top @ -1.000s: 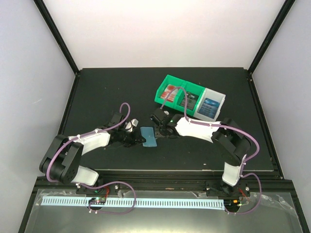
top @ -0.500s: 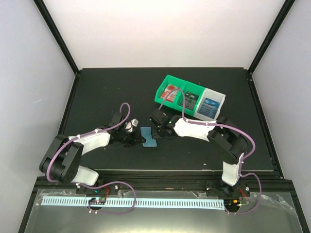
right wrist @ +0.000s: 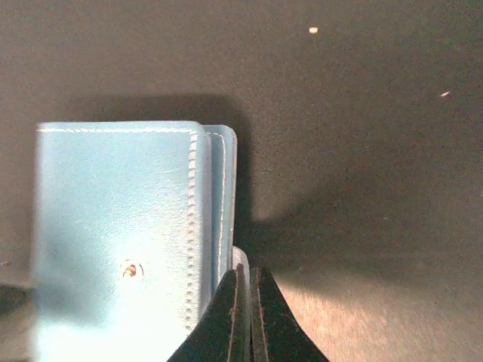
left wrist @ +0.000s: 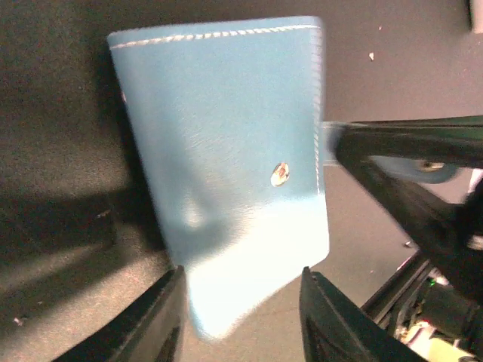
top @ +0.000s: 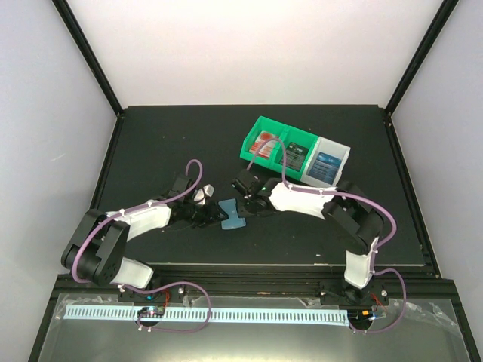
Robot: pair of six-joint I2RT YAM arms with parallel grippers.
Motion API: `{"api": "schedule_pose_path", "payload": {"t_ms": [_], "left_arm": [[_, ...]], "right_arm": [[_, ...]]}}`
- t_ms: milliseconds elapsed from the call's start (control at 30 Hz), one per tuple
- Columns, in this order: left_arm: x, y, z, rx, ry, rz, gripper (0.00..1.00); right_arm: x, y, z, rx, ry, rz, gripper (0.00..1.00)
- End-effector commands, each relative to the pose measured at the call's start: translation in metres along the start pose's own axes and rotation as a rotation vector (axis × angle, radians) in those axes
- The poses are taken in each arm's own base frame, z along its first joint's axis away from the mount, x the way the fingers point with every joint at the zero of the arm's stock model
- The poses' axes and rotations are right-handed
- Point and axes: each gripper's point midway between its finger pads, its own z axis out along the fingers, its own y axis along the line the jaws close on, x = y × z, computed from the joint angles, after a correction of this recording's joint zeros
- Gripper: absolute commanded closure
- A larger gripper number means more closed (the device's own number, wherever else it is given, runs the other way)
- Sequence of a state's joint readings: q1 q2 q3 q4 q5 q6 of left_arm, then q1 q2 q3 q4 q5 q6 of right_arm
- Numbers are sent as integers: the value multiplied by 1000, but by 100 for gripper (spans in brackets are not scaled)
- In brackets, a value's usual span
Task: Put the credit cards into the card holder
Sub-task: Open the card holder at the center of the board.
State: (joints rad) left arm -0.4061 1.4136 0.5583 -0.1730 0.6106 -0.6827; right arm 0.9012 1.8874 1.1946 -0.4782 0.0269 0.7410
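The card holder (top: pixel 232 215), a light blue fold-over wallet with a snap stud, is held just above the black table between both arms. My left gripper (left wrist: pixel 240 302) is open, and its fingers (left wrist: pixel 155 324) straddle the wallet's near corner (left wrist: pixel 226 166). My right gripper (right wrist: pixel 245 283) is shut on the thin pale clasp tab sticking out from the edge of the card holder (right wrist: pixel 113 226). From above, the right gripper (top: pixel 245 197) sits at the wallet's far right and the left gripper (top: pixel 213 217) at its left. Credit cards lie in the bins: red-and-white (top: pixel 262 143), dark (top: pixel 294 157), blue (top: pixel 326 166).
A green two-compartment bin (top: pixel 256 127) and a white bin (top: pixel 337 149) stand side by side at the back right of the table. A small pale part sits on the left arm's wrist.
My left gripper has opened and let go of the card holder. My right gripper has closed on the clasp tab, and the wallet has shifted and tilted slightly.
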Motion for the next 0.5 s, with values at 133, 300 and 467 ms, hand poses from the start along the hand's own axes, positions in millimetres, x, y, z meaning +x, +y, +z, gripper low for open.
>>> {"api": "schedule_pose_path", "payload": {"t_ms": [133,300,467], "left_arm": [[-6,-3,-7,-12,-38,37,37],[-9,-13,-17,5,-65,60,24],[-14,-30,-30,53,-113,98,17]], "right_arm": [[-19,7,-57,-59,-98,0,99],[-17,14,-69,-99,-90,2,99],[-20,16,-73,-102,-91,-8,99]]}}
